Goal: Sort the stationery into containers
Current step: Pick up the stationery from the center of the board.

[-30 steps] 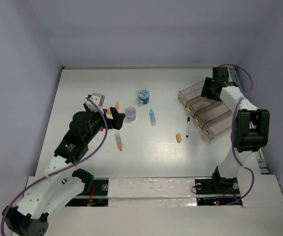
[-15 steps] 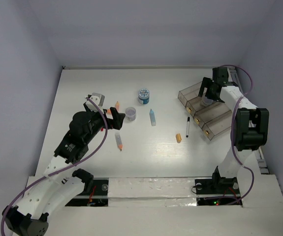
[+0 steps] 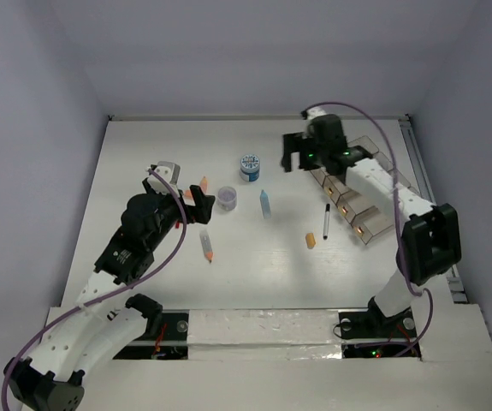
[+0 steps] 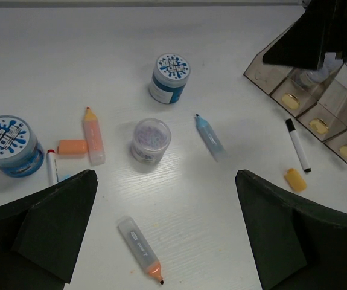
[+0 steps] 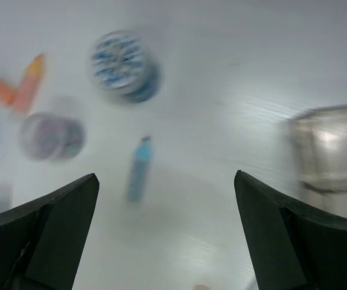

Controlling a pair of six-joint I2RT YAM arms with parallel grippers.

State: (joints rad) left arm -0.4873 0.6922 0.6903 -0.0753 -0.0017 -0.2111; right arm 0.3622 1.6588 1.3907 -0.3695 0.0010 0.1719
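Step, judged: fetch next item. Right gripper (image 3: 298,157) released, empty, hovers just left of tray (image 3: 367,224), near blue jar (image 3: 249,166). Left gripper (image 4: 167,181) released, empty, well left of tray. Next: lower over jar, straddle lid, clamp.

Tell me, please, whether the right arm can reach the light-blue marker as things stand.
Probably yes: the right gripper hangs open just beyond the light-blue marker, with nothing standing between them; the blue-lidded jar sits off to one side.
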